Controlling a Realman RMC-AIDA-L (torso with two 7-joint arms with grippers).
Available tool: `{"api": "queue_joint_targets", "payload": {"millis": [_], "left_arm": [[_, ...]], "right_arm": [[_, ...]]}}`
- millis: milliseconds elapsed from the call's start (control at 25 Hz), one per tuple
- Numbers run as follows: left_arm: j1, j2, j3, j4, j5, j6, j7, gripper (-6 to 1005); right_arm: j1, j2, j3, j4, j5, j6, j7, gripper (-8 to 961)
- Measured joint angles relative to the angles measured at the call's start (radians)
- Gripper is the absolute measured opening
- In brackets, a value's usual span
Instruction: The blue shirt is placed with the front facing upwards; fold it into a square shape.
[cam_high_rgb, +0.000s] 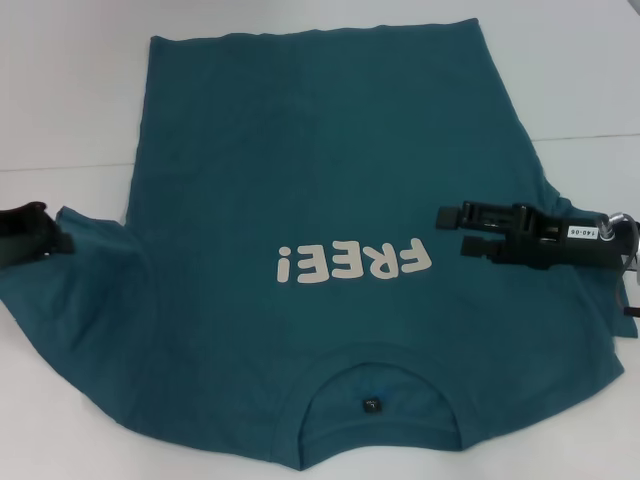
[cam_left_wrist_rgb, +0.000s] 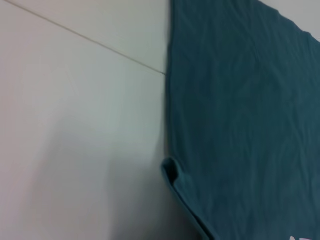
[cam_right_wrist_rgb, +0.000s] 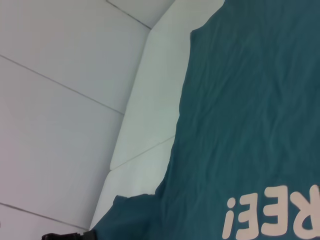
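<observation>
1. The round ribbed collar of the large teal-blue cotton shirt lies nearest, on the white table.
2. The right gripper hovers released over the shirt's right side.
3. The left gripper is at the left sleeve; I cannot tell its state.

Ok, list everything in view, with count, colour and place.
Teal-blue short-sleeved cotton T-shirt: one, spread flat face up, collar nearest the robot.
Cream "FREE!" lettering: one, on the shirt's chest.
Small dark tag: one, inside the collar.
White table: one, under the shirt.
Left pincer: black, at the shirt's left sleeve.
Right pincer: black, open, above the shirt's right side beside the lettering.
</observation>
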Motion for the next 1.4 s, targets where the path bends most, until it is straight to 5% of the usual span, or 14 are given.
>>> {"api": "queue_joint_targets", "payload": {"millis": [560,880,1400], "left_arm": [[-0.082,-0.042,0.058,0.020,0.069,-0.008,-0.089,-1],[-0.107,-0.120,0.065,0.020,0.127,-0.046,-0.116,0],[-0.121,-0.192,0.113,0.016,0.144,-0.139,-0.170,0]], "right_arm": [[-0.001,0.007,0.000,0.014,0.000,0.048,-0.017,911],[-0.002,0.007,-0.006,0.017,0.000,0.059,-0.017,911],[-0.007,0.005,-0.002,0.029,-0.004,0.060,-0.029,911]]}}
